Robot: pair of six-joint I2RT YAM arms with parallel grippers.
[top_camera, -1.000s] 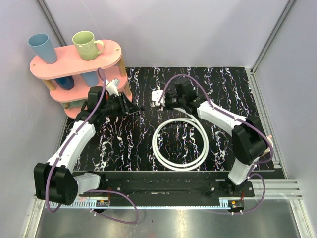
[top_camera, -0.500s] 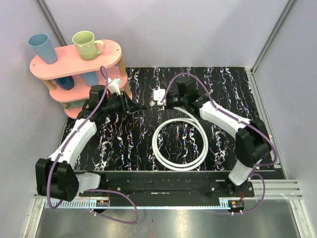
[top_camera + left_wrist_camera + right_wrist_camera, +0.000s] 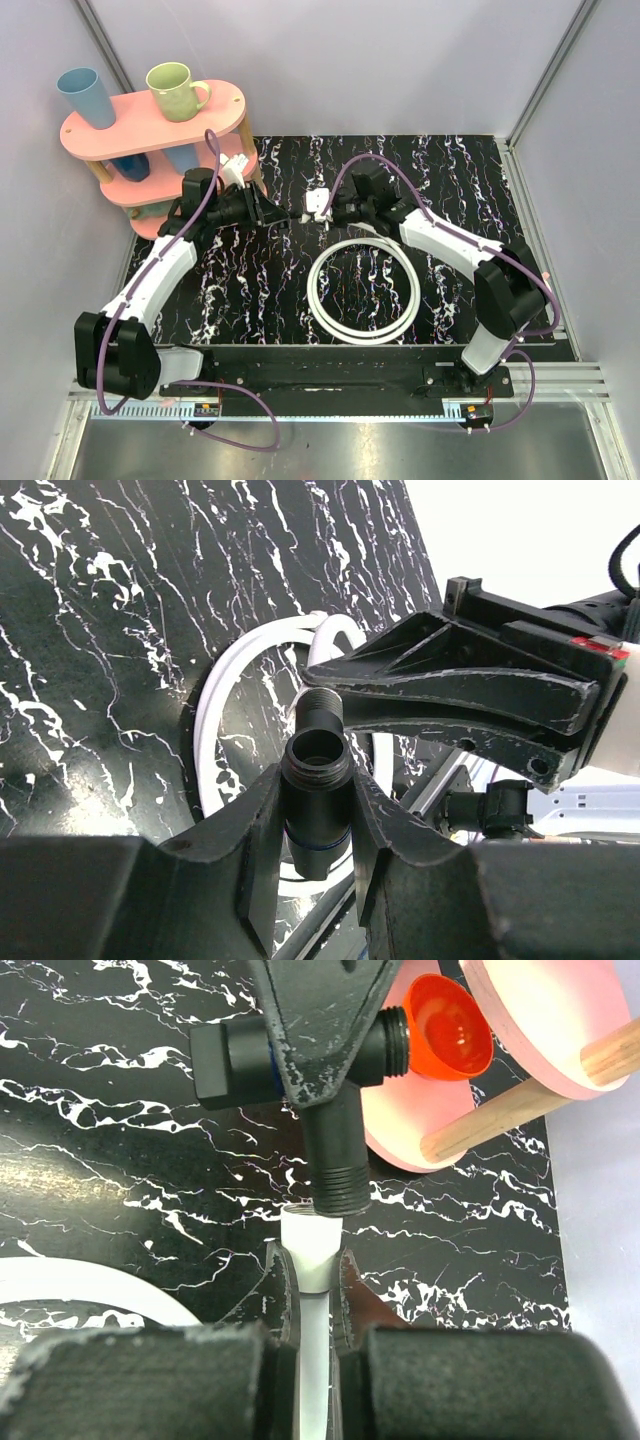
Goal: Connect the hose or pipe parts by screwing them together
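A black T-shaped threaded pipe fitting [image 3: 322,712] is clamped between the fingers of my left gripper [image 3: 317,783], which is shut on it. My right gripper [image 3: 313,1265] is shut on the white hose just behind its white end fitting [image 3: 311,1232]. In the right wrist view one threaded end of the black fitting [image 3: 338,1175] touches the mouth of that white fitting, roughly in line with it. From above, both grippers [image 3: 272,213] [image 3: 330,208] meet over the middle of the mat, above the hose's coil [image 3: 365,290].
A pink three-level shelf [image 3: 150,125] with a blue cup [image 3: 82,95] and a green mug [image 3: 175,90] stands at the back left. An orange bowl sits on its lowest level. The hose coil lies on the black marbled mat [image 3: 450,170].
My right gripper has carried the white hose end leftward to the black fitting, closing the gap. The left gripper has shifted slightly. Both grips are unchanged.
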